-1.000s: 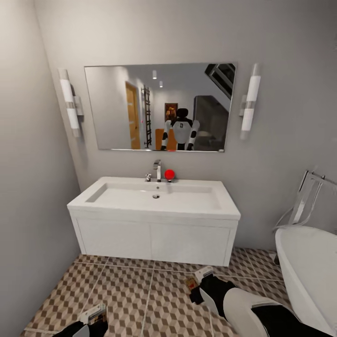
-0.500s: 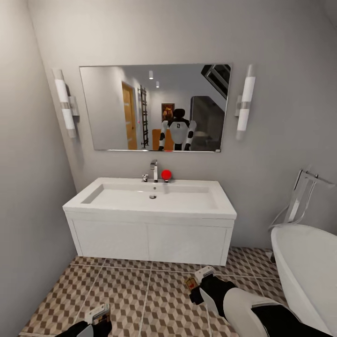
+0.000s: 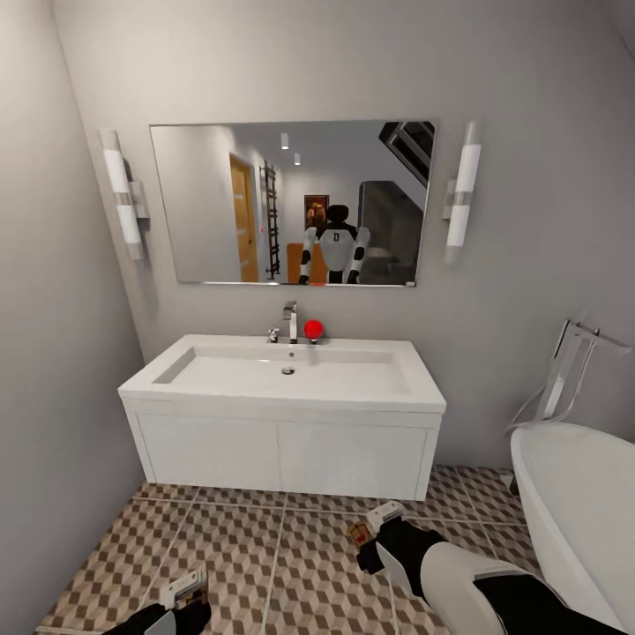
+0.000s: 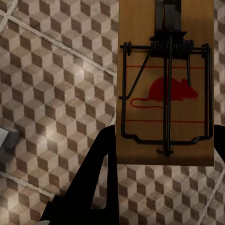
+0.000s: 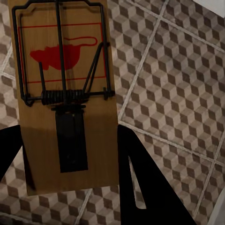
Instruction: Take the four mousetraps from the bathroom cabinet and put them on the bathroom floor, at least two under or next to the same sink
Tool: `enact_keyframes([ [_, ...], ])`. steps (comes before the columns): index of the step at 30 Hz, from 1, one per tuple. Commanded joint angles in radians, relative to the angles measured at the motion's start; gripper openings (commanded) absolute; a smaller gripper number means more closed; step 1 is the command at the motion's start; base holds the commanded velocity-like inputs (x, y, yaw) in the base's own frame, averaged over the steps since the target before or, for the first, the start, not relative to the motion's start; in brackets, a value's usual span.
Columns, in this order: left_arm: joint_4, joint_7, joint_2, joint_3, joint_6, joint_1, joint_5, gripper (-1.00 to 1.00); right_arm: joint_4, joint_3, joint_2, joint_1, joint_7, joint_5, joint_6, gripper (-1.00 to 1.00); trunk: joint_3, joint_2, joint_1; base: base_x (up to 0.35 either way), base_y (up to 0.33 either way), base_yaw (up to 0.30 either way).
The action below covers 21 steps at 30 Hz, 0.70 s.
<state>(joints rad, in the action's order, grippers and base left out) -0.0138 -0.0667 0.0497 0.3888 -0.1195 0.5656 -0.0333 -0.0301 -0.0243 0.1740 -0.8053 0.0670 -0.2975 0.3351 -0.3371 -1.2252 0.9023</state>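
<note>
— What has changed since half a second ago?

— Nothing; the head view matches it. The wide white wall-hung basin [image 3: 287,381] with its tall metallic tap [image 3: 291,321] sits under the rectangular mirror [image 3: 291,203], and the white oval tub [image 3: 573,511] is at the right edge.

— And the grippers?

— The right gripper [image 3: 369,529] hangs low over the cube-patterned brown, beige and white floor tiles [image 3: 256,564], just in front of the basin, clamped on a flat wooden mousetrap with a red mouse mark [image 5: 65,103]. The left gripper [image 3: 183,593] is near the lower edge, well apart from the basin, and grips a second wooden mousetrap of the same kind [image 4: 166,84] between its dark fingers [image 4: 96,183]. Both traps are held above the tiles.
</note>
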Motion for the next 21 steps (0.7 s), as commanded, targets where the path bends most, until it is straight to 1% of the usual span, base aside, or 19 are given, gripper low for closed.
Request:
enact_keyframes([
  [1,-0.003,-0.003,0.0,0.002,-0.005,0.0,-0.002,-1.0,-0.002,-0.002,0.0,-0.001,0.005,-0.002,0.002,-1.0,-0.001,-0.001,0.0,0.0,0.0,0.0],
  [17,-0.013,-0.002,0.001,-0.001,-0.003,0.0,0.001,-1.0,-0.002,0.001,0.0,-0.001,0.005,0.0,0.002,-1.0,-0.001,-0.001,0.0,0.0,0.0,-0.001],
  [21,-0.014,-0.002,0.0,-0.002,-0.003,0.0,0.002,-1.0,-0.002,0.001,0.0,-0.001,0.005,0.001,0.005,-1.0,-0.001,-0.001,0.0,0.0,0.0,-0.116],
])
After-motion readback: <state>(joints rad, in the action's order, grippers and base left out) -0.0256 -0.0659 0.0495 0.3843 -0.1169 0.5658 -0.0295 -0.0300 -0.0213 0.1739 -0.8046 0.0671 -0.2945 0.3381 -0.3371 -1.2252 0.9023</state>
